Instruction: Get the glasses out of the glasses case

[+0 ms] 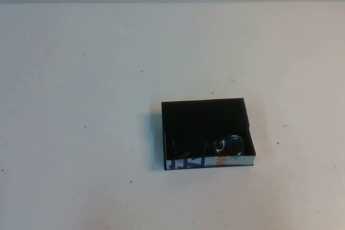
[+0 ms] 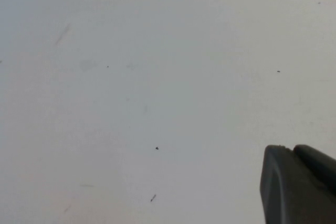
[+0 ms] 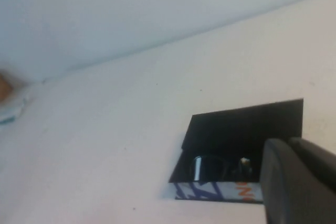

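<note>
The glasses [image 1: 229,145], black-framed with shiny dark lenses, lie inside the open glasses case [image 1: 205,117] against its white printed wall (blue and orange), the right gripper [image 3: 299,182] nearby and the left gripper [image 2: 299,182] over bare table [image 1: 81,106].

The glasses case [image 1: 205,119] is looking matt black inside, with a white printed side edge that is showing like smooth card near the lower centre of the high view. The glasses [image 1: 229,145] are gleaming: glossy dark lenses catching light. The table [image 1: 81,106] is appearing matt, pale and lightly speckled. The left gripper [image 2: 299,184] and right gripper [image 3: 299,182] are showing dull black plastic, each at its view's lower right.
</note>
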Tool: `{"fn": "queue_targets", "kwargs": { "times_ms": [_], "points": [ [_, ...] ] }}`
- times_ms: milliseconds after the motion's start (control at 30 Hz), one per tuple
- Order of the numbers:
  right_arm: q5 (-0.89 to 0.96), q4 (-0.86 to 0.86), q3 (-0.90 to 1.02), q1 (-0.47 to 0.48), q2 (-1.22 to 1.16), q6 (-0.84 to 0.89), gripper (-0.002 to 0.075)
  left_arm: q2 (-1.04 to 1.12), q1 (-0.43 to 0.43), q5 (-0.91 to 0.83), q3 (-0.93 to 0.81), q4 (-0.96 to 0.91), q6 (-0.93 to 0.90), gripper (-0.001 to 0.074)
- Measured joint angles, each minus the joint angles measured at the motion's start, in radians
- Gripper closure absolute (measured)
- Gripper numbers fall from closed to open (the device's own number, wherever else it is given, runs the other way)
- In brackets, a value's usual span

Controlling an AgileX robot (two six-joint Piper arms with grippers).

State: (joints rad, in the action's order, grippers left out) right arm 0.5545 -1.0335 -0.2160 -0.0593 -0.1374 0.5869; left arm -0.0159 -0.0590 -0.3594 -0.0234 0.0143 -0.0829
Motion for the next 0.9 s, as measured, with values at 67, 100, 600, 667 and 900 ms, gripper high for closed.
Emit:
{"fn": "queue_targets", "kwargs": {
  "times_ms": [67, 100, 600, 667, 900],
  "points": [
    [0.045, 0.103, -0.119, 0.000, -0.077, 0.064, 0.0744, 0.000, 0.000, 0.000, 0.000, 0.000, 0.000, 0.0739],
    [0.076, 0.170, -0.183, 0.000, -0.128, 0.096, 0.0744, 0.000, 0.000, 0.000, 0.000, 0.000, 0.000, 0.0739],
    [0.663, 0.415, -0.986, -0.040, -1.074, 0.528, 0.0744, 0.000, 0.000, 0.000, 0.000, 0.000, 0.000, 0.0739],
    [0.665, 0.445, -1.056, -0.085, -1.173, 0.533, 0.0744, 0.000, 0.000, 0.000, 0.000, 0.000, 0.000, 0.0739],
    [0.667, 0.662, -1.279, -0.307, -1.513, 0.494, 0.0744, 0.000, 0.000, 0.000, 0.000, 0.000, 0.000, 0.0739]
  ]
}}
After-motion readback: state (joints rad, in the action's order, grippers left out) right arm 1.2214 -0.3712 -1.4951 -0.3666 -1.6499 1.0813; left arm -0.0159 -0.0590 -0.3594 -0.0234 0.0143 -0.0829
